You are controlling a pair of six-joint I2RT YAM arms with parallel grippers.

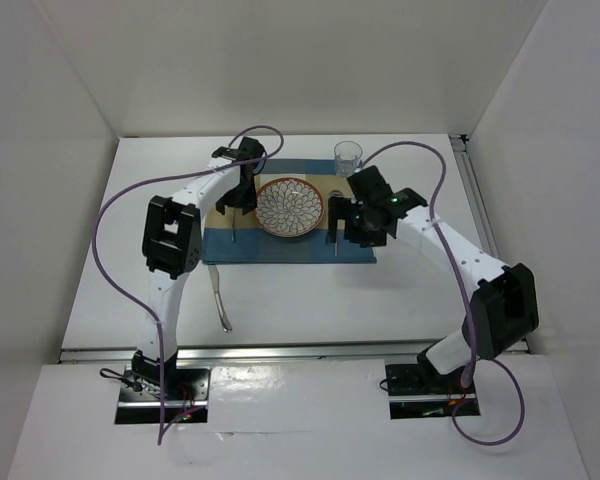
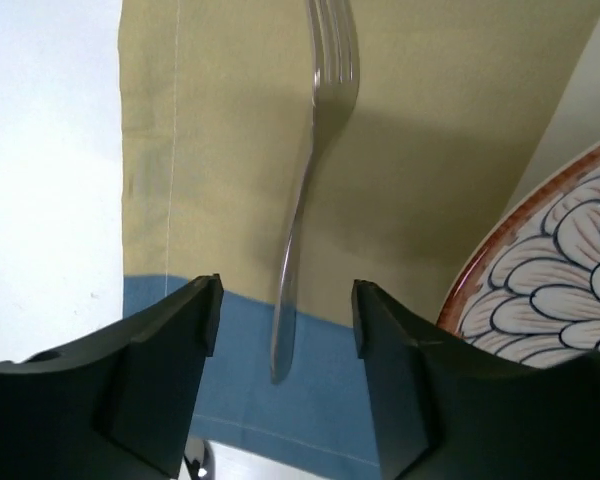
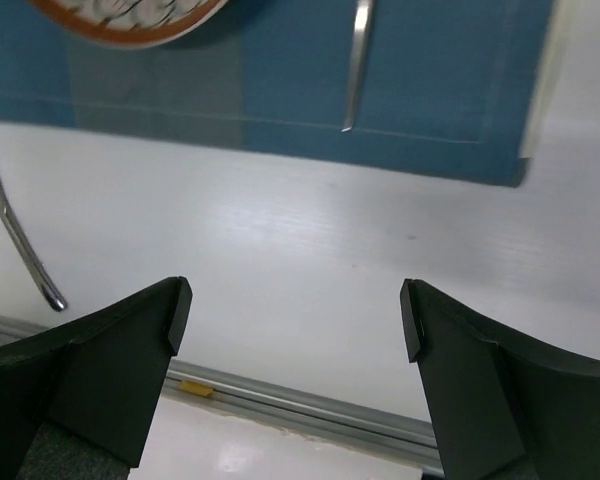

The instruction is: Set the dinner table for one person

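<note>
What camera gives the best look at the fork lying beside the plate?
The left wrist view: the fork fills it, handle and tines close up. The top view shows only a thin sliver by the plate; the right wrist view misses it.

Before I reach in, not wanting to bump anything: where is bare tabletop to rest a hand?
Bare dinner table runs between the placemat and the front rail, right of the loose utensil; the far left corner is bare too. Crowded: the placemat, carrying plate, fork and spoon, with the left gripper and right gripper over it and the glass behind.
</note>
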